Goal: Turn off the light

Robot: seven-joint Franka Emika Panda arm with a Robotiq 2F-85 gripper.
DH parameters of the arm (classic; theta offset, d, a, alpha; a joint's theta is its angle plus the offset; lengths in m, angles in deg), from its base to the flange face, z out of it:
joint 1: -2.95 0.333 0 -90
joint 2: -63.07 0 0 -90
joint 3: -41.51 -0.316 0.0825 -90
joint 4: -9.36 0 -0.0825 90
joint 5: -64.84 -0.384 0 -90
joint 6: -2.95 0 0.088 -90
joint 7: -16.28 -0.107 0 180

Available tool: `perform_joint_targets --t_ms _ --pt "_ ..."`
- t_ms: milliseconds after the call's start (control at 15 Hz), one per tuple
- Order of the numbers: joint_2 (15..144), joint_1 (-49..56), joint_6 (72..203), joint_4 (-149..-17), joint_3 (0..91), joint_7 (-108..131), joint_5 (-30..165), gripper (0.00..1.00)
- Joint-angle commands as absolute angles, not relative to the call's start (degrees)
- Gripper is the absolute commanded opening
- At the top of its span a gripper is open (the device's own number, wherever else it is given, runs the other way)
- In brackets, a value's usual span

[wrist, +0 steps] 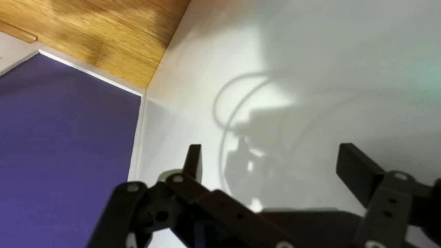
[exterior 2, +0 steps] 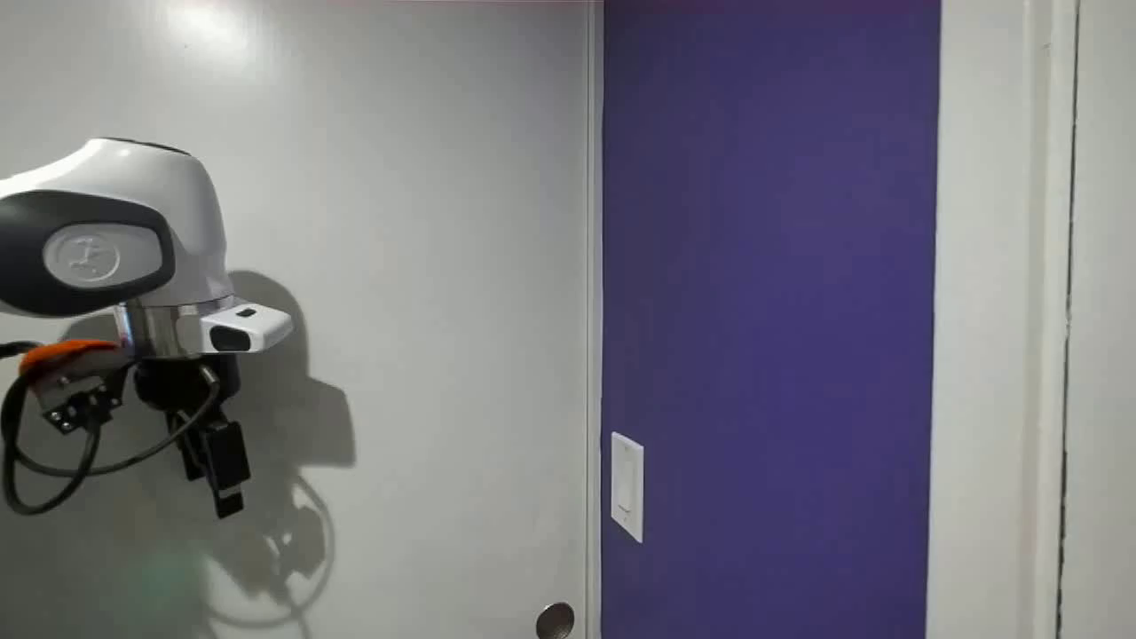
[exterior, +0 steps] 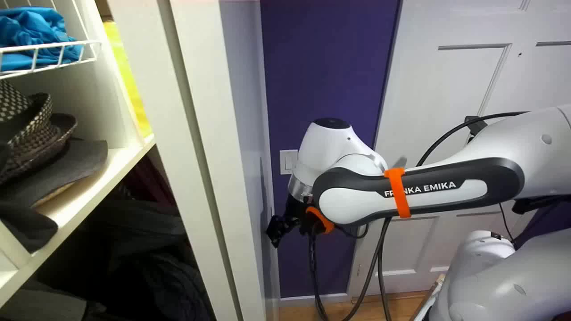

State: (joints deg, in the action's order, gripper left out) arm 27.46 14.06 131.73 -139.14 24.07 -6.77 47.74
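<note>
Fingers [wrist: 358,174] spread wide, the pincer [wrist: 270,160] I steer from afar hangs before a pale panel [exterior 2: 444,266], well apart from the light switch [exterior 2: 627,486] on the purple wall [exterior 2: 772,266]. In an exterior view the arm [exterior 2: 98,253] is cut off by the picture's edge and the dark fingers merge, masking the gap that the wrist view gives me. In an exterior view the light switch [exterior: 287,161] meets the arm's outline; whether a corner is covered, I cannot tell. Below a shelf [exterior: 125,156], a dark heap [exterior: 147,249] defies identification.
</note>
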Motion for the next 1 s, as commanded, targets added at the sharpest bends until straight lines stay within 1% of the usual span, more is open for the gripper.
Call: perform_joint_targets --t_ms 0,533,933 --pt "27.5 14.4 131.6 -139.0 24.4 -7.0 48.1 1.00" --pt "27.5 14.4 131.6 -139.0 24.4 -7.0 48.1 1.00" --pt "23.8 7.2 124.8 -143.4 26.2 -12.7 53.4 1.00"
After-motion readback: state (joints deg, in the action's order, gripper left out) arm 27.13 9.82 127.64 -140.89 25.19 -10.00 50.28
